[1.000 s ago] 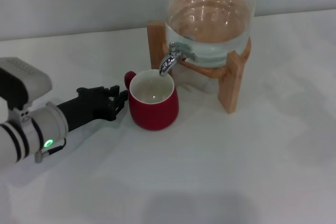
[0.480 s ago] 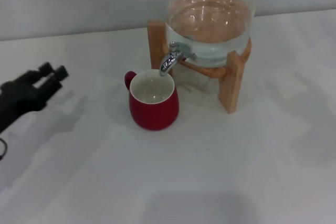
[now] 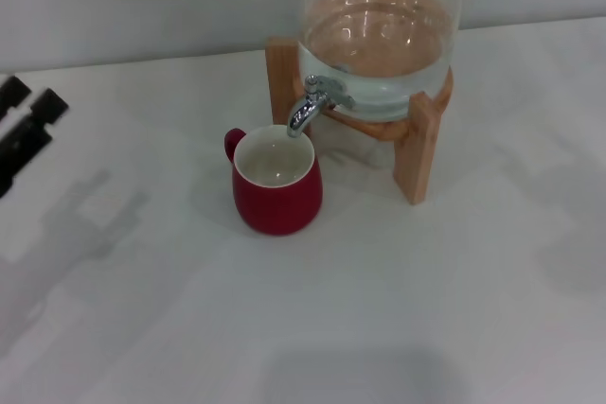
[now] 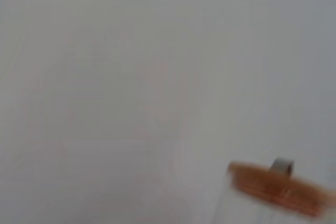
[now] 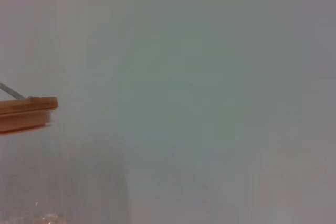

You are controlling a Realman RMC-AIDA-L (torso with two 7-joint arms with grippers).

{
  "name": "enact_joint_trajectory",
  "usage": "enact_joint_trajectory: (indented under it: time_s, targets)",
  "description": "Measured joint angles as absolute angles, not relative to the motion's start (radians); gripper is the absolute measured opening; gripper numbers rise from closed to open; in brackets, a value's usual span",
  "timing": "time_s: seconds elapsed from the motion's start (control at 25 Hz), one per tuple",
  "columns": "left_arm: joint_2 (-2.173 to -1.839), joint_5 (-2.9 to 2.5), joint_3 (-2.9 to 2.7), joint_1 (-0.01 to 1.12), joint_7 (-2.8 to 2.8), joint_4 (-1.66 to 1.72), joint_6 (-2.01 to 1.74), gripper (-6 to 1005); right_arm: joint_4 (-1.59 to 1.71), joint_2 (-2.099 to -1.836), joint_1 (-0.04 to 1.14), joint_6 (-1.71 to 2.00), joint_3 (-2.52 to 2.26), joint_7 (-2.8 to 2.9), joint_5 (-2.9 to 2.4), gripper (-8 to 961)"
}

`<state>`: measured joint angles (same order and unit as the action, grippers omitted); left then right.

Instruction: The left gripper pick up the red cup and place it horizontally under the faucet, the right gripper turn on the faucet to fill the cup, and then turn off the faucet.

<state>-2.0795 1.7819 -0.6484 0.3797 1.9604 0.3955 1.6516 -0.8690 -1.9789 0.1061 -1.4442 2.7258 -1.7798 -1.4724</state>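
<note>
A red cup (image 3: 277, 186) stands upright on a white bench (image 3: 398, 300), near the middle and towards the back edge. Its white inside faces up and its small loop handle points to the back left. The chrome faucet (image 3: 308, 109) curves down just above the cup's back rim, with its spout over the opening. The faucet comes out of a clear glass water jar (image 3: 379, 35) that sits on a wooden stand (image 3: 421, 144) behind the cup. The left gripper (image 3: 21, 120) shows only at the bench's left edge, well apart from the cup, its two black fingers (image 3: 45, 104) spread with a gap between them, holding nothing. The right gripper is out of sight.
</note>
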Motion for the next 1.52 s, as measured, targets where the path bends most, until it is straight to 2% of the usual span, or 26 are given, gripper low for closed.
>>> enact_joint_trajectory:
  time_s: [0.2, 0.52, 0.84, 0.92, 1.08, 1.52]
  targets:
    - [-2.077, 1.851, -0.646, 0.360, 1.887, 0.438, 1.741, 773, -0.868, -1.977, 0.105, -1.443, 2.726, -1.778, -1.472, 722]
    - [-2.080, 2.005, -0.647, 0.321, 1.809, 0.436, 1.786, 762, -0.865, -1.977, 0.099, -1.434, 2.726, -1.774, -1.472, 722]
    - [-2.074, 1.931, -0.647, 0.269, 1.788, 0.537, 1.741, 758, -0.874, -1.975, 0.091, -1.482, 2.719, -1.721, -1.509, 722]
    - [-2.076, 1.921, -0.647, 0.262, 1.785, 0.557, 1.711, 758, -0.904, -1.979, 0.088, -1.520, 2.718, -1.715, -1.551, 722]
    - [-2.075, 1.928, -0.646, 0.258, 1.776, 0.563, 1.654, 758, -1.017, -2.009, 0.066, -1.582, 2.692, -1.678, -1.611, 721]
    - [-2.076, 1.884, -0.654, 0.271, 1.675, 0.635, 1.507, 758, -1.239, -2.008, 0.066, -1.616, 2.302, -1.529, -1.541, 721]
